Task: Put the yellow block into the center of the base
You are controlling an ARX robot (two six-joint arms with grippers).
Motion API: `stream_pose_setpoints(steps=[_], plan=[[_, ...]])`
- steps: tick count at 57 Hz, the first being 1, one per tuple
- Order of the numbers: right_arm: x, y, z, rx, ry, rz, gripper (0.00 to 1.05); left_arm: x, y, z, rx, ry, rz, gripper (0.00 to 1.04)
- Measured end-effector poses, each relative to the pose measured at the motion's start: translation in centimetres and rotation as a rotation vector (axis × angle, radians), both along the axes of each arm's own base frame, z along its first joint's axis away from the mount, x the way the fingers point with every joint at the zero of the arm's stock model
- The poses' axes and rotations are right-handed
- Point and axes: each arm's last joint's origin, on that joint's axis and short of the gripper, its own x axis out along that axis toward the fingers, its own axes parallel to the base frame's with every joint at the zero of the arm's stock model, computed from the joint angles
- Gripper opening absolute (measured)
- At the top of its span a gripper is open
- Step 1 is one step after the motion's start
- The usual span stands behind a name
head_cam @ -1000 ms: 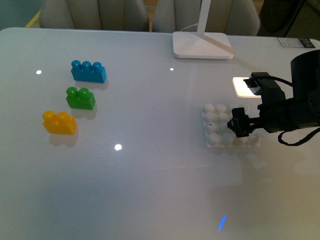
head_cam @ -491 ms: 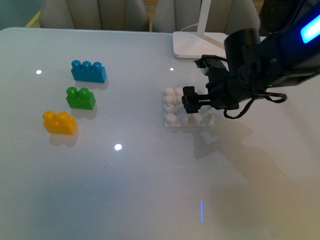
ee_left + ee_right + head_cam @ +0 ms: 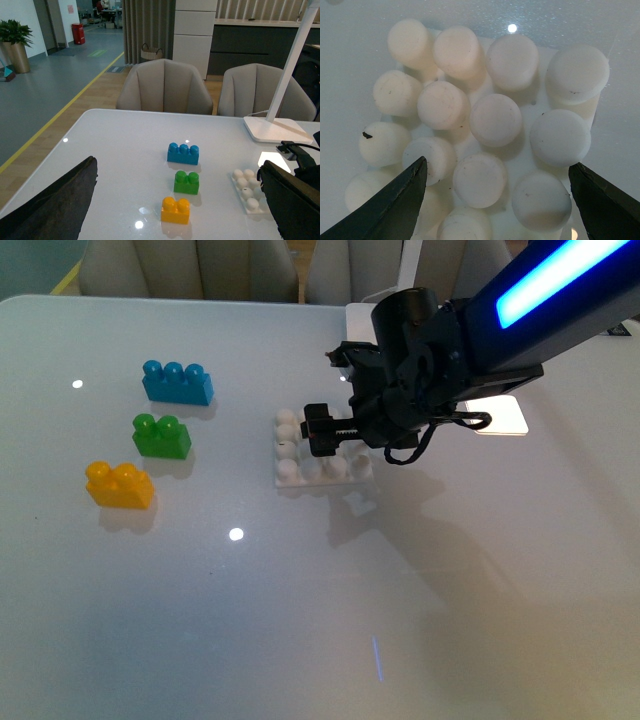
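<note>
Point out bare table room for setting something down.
Widest: the near half of the table, in front of the yellow block and the base. A narrower strip runs between the green brick and the base. Crowded: from the blue brick to the yellow block, and around the right gripper over the base.

On the table's (image 3: 200,620) left I see a file — the block (image 3: 119,485) nearest, a two-stud brick (image 3: 161,436) behind, a three-stud brick (image 3: 177,383) farthest. The base (image 3: 289,472) lies to their right — lamp foot (image 3: 277,130) beyond.
</note>
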Motion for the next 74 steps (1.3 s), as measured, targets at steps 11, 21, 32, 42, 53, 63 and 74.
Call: stream_pose_setpoints(steps=[11, 21, 32, 42, 53, 63, 74], plan=[[-0.4, 1.4, 0.0, 0.01, 0.002, -0.004, 0.85, 0.0, 0.0, 0.0, 0.0, 0.0, 0.0, 0.97], [-0.7, 2.5, 0.1, 0.017, 0.002, -0.005, 0.85, 0.0, 0.0, 0.0, 0.0, 0.0, 0.0, 0.97], [-1.0, 3.7, 0.2, 0.03, 0.002, -0.015, 0.85, 0.0, 0.0, 0.0, 0.0, 0.0, 0.0, 0.97], [-1.1, 4.2, 0.3, 0.034, -0.002, -0.029, 0.87, 0.0, 0.0, 0.0, 0.0, 0.0, 0.0, 0.97], [-1.1, 4.4, 0.5, 0.068, -0.008, -0.071, 0.89, 0.0, 0.0, 0.0, 0.0, 0.0, 0.0, 0.97], [-1.4, 4.2, 0.8, 0.09, -0.01, -0.095, 0.91, 0.0, 0.0, 0.0, 0.0, 0.0, 0.0, 0.97], [-1.9, 3.3, 1.4, 0.118, -0.007, -0.131, 0.92, 0.0, 0.0, 0.0, 0.0, 0.0, 0.0, 0.97]])
